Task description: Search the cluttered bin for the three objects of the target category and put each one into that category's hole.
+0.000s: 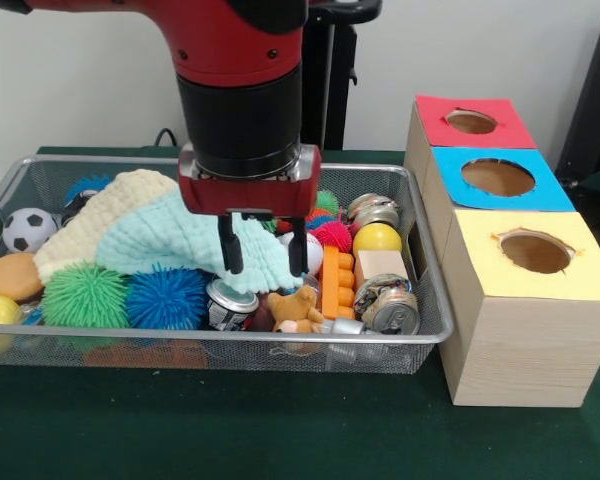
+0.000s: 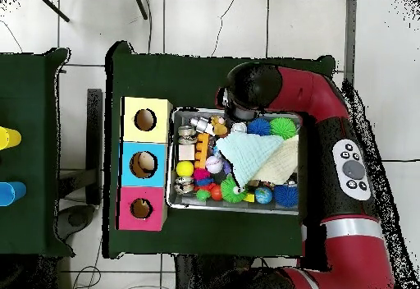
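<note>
My gripper hangs from the red and black arm above the wire bin, its tips low over the front edge of a mint cloth. Just below them stands a silver can upright. Two more cans show, one at the bin's front right and one at the back right. Beside the bin stands a wooden box with a red hole, a blue hole and a yellow hole. In the overhead view the arm hides the gripper.
A cream cloth lies under the mint one. Around them lie a green spiky ball, a blue spiky ball, a soccer ball, a teddy, an orange brick and a yellow ball.
</note>
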`<state>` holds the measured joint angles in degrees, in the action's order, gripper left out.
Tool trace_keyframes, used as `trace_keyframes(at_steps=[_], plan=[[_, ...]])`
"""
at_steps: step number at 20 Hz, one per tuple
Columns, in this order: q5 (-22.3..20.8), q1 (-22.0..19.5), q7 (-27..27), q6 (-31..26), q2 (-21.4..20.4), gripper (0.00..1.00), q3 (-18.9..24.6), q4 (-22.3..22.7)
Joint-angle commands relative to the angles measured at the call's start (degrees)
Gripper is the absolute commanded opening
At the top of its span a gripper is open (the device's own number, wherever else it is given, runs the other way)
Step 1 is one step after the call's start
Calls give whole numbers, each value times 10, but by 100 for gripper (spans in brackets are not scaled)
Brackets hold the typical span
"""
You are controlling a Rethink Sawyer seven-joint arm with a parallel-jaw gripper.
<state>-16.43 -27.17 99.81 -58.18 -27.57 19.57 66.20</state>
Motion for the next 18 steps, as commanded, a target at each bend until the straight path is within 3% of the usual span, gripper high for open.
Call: trace_keyframes(at_steps=[1,18], plan=[[-29,-9,-63,44,-12,100,16,94],[-46,-14,-78,78,-29,100,21,148]])
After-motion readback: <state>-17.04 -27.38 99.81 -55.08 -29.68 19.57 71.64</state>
